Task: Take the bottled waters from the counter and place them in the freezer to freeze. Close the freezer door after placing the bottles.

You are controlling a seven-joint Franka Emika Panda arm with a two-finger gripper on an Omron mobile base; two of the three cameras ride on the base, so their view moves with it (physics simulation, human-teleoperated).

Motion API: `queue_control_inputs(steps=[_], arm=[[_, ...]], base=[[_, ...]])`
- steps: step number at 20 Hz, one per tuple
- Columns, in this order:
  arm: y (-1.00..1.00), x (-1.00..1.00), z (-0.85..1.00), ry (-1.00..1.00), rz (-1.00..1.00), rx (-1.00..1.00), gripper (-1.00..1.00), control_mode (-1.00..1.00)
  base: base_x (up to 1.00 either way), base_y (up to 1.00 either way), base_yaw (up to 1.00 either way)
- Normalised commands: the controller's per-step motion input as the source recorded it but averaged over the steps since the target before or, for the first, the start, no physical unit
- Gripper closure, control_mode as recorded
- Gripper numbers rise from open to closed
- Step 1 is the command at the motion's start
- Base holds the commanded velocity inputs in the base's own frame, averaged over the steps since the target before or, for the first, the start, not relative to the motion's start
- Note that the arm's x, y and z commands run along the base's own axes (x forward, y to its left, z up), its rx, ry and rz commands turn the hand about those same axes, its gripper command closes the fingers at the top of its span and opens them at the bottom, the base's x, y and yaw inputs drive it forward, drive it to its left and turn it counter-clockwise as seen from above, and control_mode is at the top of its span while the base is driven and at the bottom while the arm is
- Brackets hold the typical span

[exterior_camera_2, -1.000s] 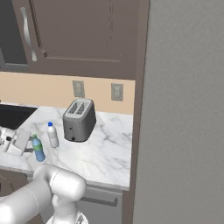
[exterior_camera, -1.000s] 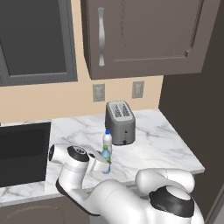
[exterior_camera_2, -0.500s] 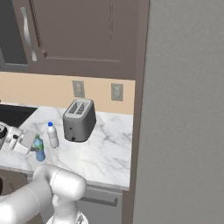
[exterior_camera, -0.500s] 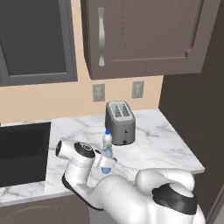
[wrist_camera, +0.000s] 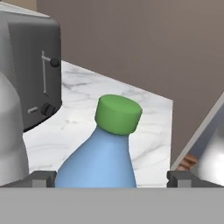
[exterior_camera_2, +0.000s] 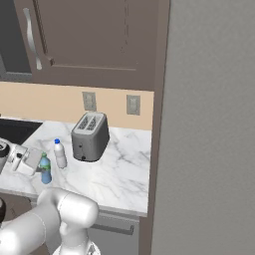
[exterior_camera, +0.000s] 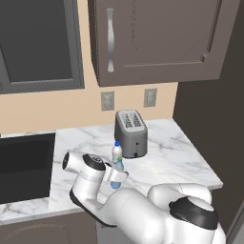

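The claw (wrist_camera: 111,178) sits low and level on the tabletop (exterior_camera: 162,152), its two tips spread either side of the blue bottle (wrist_camera: 98,164), so the body lies between them and ready to be pinched. I cannot tell whether the tips touch the plastic yet. Coming in sideways keeps the green cap (wrist_camera: 118,113) clear and grips the widest part. The white bottle (exterior_camera: 116,151) stands just behind, nearer the toaster (exterior_camera: 130,132) (close enough that a wide swing could knock it). The grey freezer door (exterior_camera_2: 209,129) rises at the right, past the tabletop's end.
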Motion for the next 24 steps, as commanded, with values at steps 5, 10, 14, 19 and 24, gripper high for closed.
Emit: queue_control_inputs(steps=[5, 10, 14, 19, 24], arm=[[0.0, 0.0, 0.0, 0.0, 0.0, 0.0, 1.0, -1.0], [0.0, 0.0, 0.0, 0.0, 0.0, 0.0, 1.0, -1.0], [0.01, 0.0, 0.0, 0.0, 0.0, 0.0, 1.0, -1.0], [-0.01, -0.14, 0.59, 0.01, 0.0, -0.01, 1.0, -1.0], [-0.17, -0.21, 0.96, 0.0, 0.04, 0.0, 1.0, -1.0]], base=[[0.0, 0.0, 0.0], [0.0, 0.0, 0.0], [0.0, 0.0, 0.0], [0.0, 0.0, 0.0], [0.0, 0.0, 0.0]])
